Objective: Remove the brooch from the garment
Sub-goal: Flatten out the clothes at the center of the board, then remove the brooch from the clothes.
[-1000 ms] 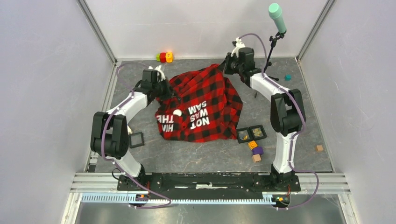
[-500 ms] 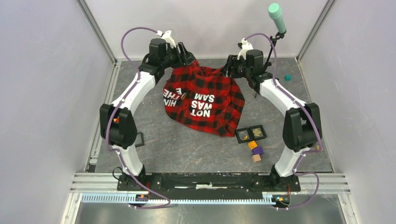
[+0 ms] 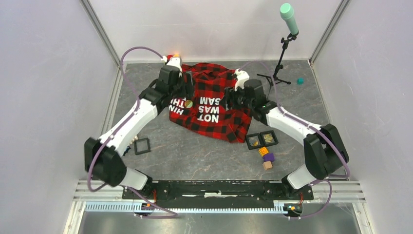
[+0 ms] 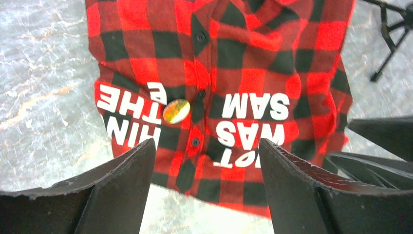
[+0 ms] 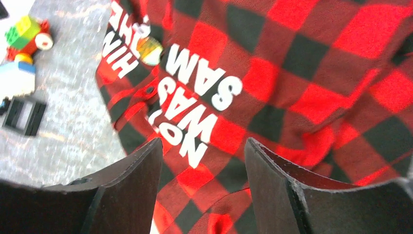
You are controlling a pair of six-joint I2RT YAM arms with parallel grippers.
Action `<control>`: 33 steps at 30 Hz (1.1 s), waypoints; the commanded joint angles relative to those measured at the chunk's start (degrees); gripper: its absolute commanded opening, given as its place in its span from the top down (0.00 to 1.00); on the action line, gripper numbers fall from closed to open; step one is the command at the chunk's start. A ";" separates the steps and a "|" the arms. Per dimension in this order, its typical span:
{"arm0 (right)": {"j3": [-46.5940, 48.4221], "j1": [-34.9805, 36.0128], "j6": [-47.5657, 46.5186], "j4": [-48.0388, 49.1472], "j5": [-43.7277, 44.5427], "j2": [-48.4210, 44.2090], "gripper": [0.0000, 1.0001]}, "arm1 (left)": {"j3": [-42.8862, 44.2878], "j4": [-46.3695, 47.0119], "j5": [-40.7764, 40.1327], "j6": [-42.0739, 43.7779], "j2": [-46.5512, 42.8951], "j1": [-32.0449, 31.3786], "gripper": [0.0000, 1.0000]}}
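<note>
Top external: garment [image 3: 209,105] lies spread mid-table toward far wall, open tabletop [image 3: 195,156] on its near side. Brooch [image 4: 176,111] pinned by the white lettering, uncovered. L gripper [image 4: 207,190] & R gripper [image 5: 202,195] both spread wide, nothing btwn fingers, over the cloth. Two small black trays [image 3: 262,140] w/ yellowish bits just off shirt's near-right corner; blocks [image 3: 267,158] beside them. Mic stand [image 3: 282,53] far right.

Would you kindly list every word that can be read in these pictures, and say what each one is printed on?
"NOT WAS SAM": white block letters on the red-and-black checked flannel shirt, upside down here.
"HIN" and "THE", partly cut off: same shirt, beside the round shiny brooch.
Brooch face: too blurred to read.
</note>
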 commanded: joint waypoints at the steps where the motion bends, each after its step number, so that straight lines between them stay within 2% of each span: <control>1: -4.55 3.73 -0.74 7.64 -1.25 -1.59 0.33 | -8.13 3.40 -1.30 2.23 -6.16 -0.97 0.18; 8: -12.84 4.34 1.40 15.10 -2.26 -3.25 0.34 | -14.86 14.35 -2.71 6.91 -1.38 -1.29 0.26; 15: -15.11 4.27 1.14 16.66 -1.10 -5.13 0.34 | -14.40 18.65 -4.40 11.48 6.94 -3.90 0.41; 24: -15.84 4.25 0.80 18.03 -0.91 -5.54 0.34 | -7.57 16.89 -7.92 14.45 19.10 -3.82 0.45; 33: -15.74 4.27 0.65 17.96 -0.76 -5.44 0.34 | -4.15 17.12 -8.99 15.60 22.37 -3.06 0.43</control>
